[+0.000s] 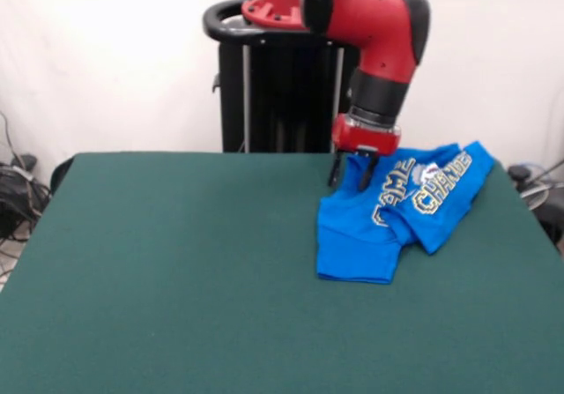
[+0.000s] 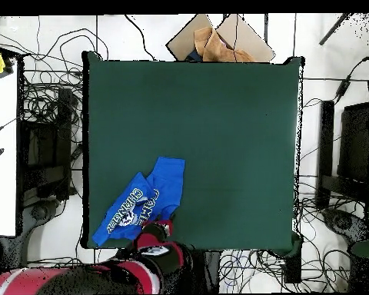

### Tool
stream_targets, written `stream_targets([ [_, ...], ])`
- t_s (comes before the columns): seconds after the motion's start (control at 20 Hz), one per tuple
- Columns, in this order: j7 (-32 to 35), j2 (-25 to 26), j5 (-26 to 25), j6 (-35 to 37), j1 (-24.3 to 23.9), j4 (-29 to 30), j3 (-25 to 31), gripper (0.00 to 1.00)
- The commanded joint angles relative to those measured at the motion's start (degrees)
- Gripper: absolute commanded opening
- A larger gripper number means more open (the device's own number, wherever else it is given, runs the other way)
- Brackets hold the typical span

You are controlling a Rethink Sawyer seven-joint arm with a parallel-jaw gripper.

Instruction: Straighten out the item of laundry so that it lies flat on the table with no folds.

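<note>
The item of laundry [image 1: 397,209] is a bright blue T-shirt lying bunched and folded over itself at the far right of the green table [image 1: 176,271]. Its lettering is creased, and one end reaches toward the table's right edge. In the overhead view the item of laundry [image 2: 145,200] lies near the table's [image 2: 234,130] lower left corner, close to the robot's side. My gripper [image 1: 352,172] points down at the shirt's far left edge, and its two dark fingers stand apart. From above, the gripper [image 2: 163,228] sits at the shirt's lower right edge.
The black pedestal [image 1: 282,94] stands behind the table's far edge. Off the table, a brown cardboard box [image 2: 218,42] lies past the top edge, cables run all round, and a white bench [image 2: 1,154] stands at the left.
</note>
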Motion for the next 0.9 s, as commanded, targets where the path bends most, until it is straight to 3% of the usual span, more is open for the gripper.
stream_targets([
  [0.05, 2.55, 13.39, 12.0, -2.05, 10.42, -10.61, -7.0, 1.0],
  [0.45, 2.28, 15.85, 12.81, -1.93, 12.82, -12.18, -11.15, 1.0],
  [0.9, 2.16, 21.79, 11.67, -4.78, 11.22, -16.31, -13.3, 1.0],
])
